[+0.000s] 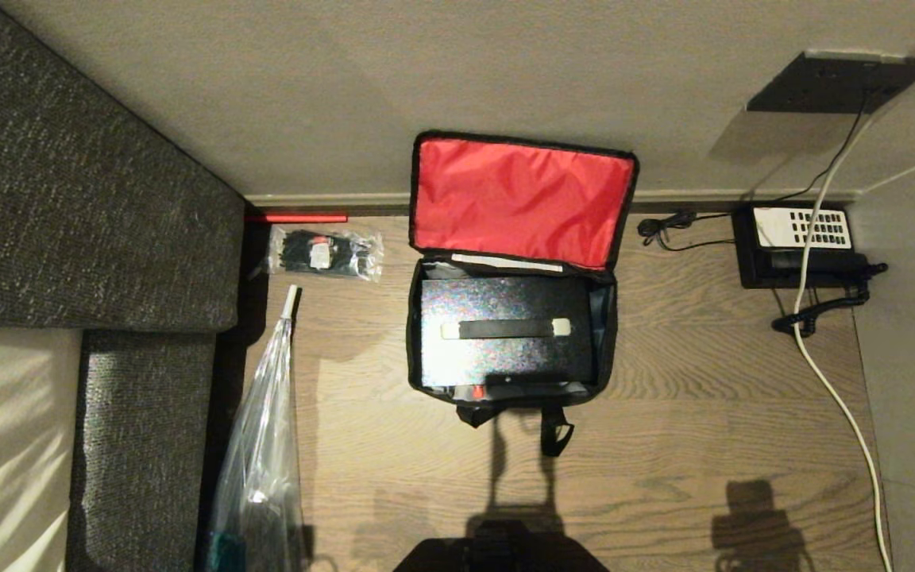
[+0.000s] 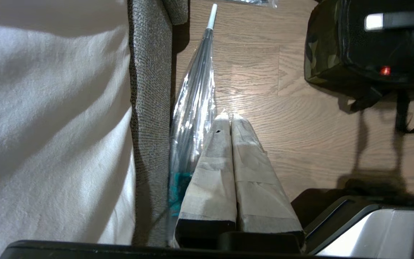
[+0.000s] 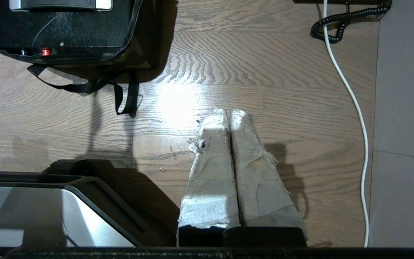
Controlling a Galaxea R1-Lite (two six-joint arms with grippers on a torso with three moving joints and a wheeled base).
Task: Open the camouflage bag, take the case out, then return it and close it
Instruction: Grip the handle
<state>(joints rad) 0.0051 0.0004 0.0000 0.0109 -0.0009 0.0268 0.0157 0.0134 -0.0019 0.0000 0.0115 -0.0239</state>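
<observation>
The camouflage bag (image 1: 610, 318) stands on the wooden floor against the wall, its lid thrown back so the red lining (image 1: 521, 199) faces me. Inside it lies the black case (image 1: 505, 330), flat, its black handle with pale ends (image 1: 505, 328) on top and a small red dot (image 1: 476, 392) at the near edge. Neither arm shows in the head view. My left gripper (image 2: 227, 117) hangs shut over the floor beside the sofa, holding nothing. My right gripper (image 3: 228, 112) hangs shut over bare floor, below and right of the bag (image 3: 146, 54), holding nothing.
A dark grey sofa (image 1: 84, 199) fills the left side. A folded clear umbrella (image 1: 263, 445) lies along it, with a small plastic packet (image 1: 324, 253) near the wall. A black desk telephone (image 1: 799, 246) and a white cable (image 1: 831, 381) lie at the right. My base (image 1: 497, 552) is at the near edge.
</observation>
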